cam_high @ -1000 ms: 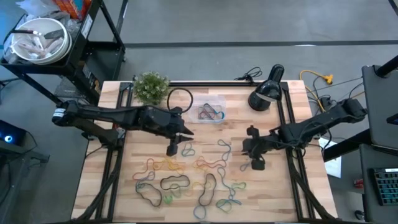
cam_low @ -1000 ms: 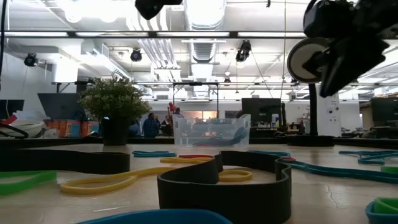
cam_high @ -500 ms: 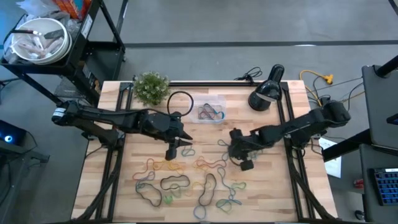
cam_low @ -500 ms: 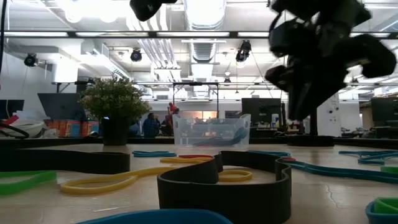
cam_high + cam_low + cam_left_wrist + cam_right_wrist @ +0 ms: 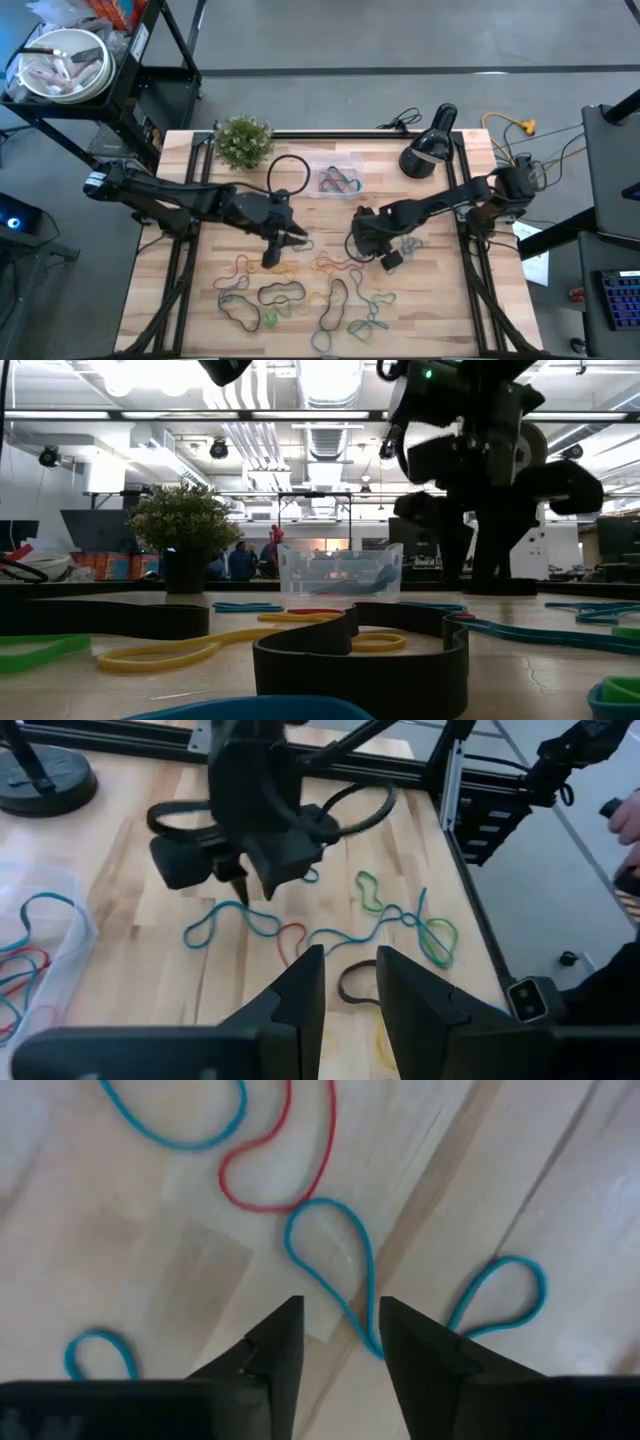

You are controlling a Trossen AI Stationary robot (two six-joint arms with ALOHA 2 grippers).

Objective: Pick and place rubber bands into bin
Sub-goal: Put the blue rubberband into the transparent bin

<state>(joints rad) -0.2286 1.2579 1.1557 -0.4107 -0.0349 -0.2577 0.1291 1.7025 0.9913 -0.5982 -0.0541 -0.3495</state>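
Rubber bands point(image 5: 345, 262) scattered on near side of bin point(image 5: 340, 180). Blue band point(image 5: 340, 1275) seen directly under right gripper point(image 5: 340, 1342), fingers parted, nothing grasped. Left gripper point(image 5: 272, 250) part open, empty.

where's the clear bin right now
In the high view the bin sits on the table's far middle, between the small plant on the left-arm side and the black lamp on the right-arm side, with a few rubber bands inside.

Grey floor point(image 5: 400, 35), ceiling lights point(image 5: 330, 380), metal cart point(image 5: 150, 70).
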